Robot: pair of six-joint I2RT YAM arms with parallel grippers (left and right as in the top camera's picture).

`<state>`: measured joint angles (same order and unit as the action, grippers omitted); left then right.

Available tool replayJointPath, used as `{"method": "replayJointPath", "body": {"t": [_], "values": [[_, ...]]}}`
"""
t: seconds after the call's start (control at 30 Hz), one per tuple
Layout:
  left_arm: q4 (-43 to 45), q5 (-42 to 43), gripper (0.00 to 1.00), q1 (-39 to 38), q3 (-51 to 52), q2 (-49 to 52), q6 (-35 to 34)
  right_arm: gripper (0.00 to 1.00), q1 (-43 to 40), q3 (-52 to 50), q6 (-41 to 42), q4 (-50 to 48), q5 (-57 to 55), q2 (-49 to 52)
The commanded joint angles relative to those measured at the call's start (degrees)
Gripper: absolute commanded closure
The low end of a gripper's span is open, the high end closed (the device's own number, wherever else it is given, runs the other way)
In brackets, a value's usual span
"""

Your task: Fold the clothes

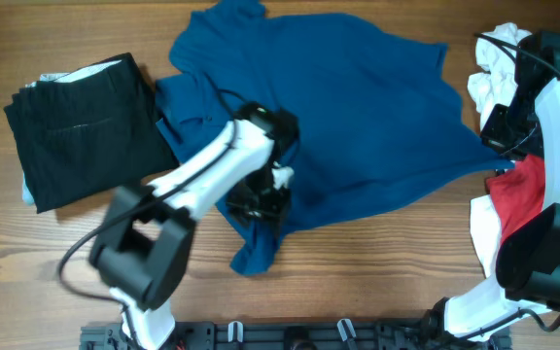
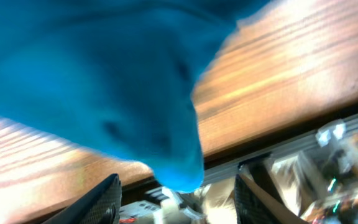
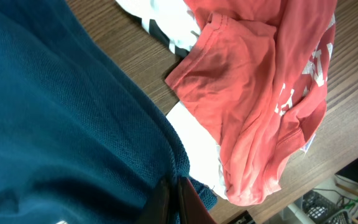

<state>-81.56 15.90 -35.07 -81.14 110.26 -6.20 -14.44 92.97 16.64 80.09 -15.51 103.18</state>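
Observation:
The deep-blue shirt (image 1: 348, 126) lies spread and rumpled across the middle of the table. My left gripper (image 1: 261, 199) is over its lower left part. In the left wrist view the fingers (image 2: 178, 190) are open, and a hanging tip of the blue cloth (image 2: 92, 74) dips between them without being gripped. My right gripper (image 1: 499, 146) is at the shirt's right edge. In the right wrist view it (image 3: 171, 196) is shut on the blue hem (image 3: 55, 124). The black garment (image 1: 86, 126) lies folded at the left.
A red garment with white lettering (image 1: 520, 194) (image 3: 260, 93) lies at the right edge on white cloth (image 3: 194, 134). Another white garment (image 1: 494, 73) is bunched at the back right. The table's front edge and a rail (image 2: 272, 155) are close below my left gripper.

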Motion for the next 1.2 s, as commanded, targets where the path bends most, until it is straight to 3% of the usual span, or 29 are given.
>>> {"method": "replayJointPath", "body": {"t": [0.0, 0.13, 0.27, 0.47, 0.53, 0.67, 0.7, 0.8, 0.87, 0.97, 1.03, 1.17], "values": [[0.83, -8.39, 0.43, 7.15, -0.22, -8.66, -17.31, 0.96, -0.2, -0.11, 0.94, -0.11, -1.33, -0.52], [2.86, -9.53, 0.53, 15.06, 1.07, -14.75, -23.3, 0.96, -0.2, -0.11, 0.92, -0.42, -1.33, -0.52], [7.1, -8.22, 0.54, 17.25, 8.7, -15.65, -24.11, 0.97, -0.2, -0.11, 0.92, -0.61, -1.2, -0.52], [26.25, -0.52, 0.55, 17.18, 26.56, -15.65, -27.71, 0.96, -0.2, -0.11, 0.94, -0.61, -1.2, -0.52], [32.87, -0.28, 0.5, 17.18, 30.29, -15.65, -27.43, 0.96, -0.2, -0.11, 0.92, -0.59, -1.2, -0.52], [41.94, -0.26, 0.5, 17.18, 33.59, -15.65, -25.53, 0.96, -0.2, -0.11, 0.92, -0.5, -1.18, -0.52], [43.04, -0.28, 0.55, 17.18, 33.88, -15.65, -25.53, 0.96, -0.2, -0.11, 0.94, -0.5, -1.18, -0.52], [46.05, -0.28, 0.87, 17.18, 34.05, -15.65, -25.55, 0.96, -0.2, -0.11, 0.94, -0.5, -1.18, -0.52], [46.69, -0.28, 0.96, 17.18, 34.05, -15.65, -25.55, 0.96, -0.2, -0.11, 0.94, -0.48, -1.16, -0.52], [47.12, -0.26, 0.96, 17.18, 33.92, -15.76, -24.46, 0.96, -0.2, -0.11, 0.96, -0.46, -1.16, -0.52], [41.05, -2.03, 0.96, 17.33, 31.56, -18.88, -22.38, 0.96, -0.2, -0.11, 0.94, -0.5, -1.18, -0.52], [23.3, -21.31, 0.96, 18.69, 21.14, -30.49, -29.29, 0.96, -0.2, -0.11, 0.92, -0.57, -1.18, -0.52]]}}
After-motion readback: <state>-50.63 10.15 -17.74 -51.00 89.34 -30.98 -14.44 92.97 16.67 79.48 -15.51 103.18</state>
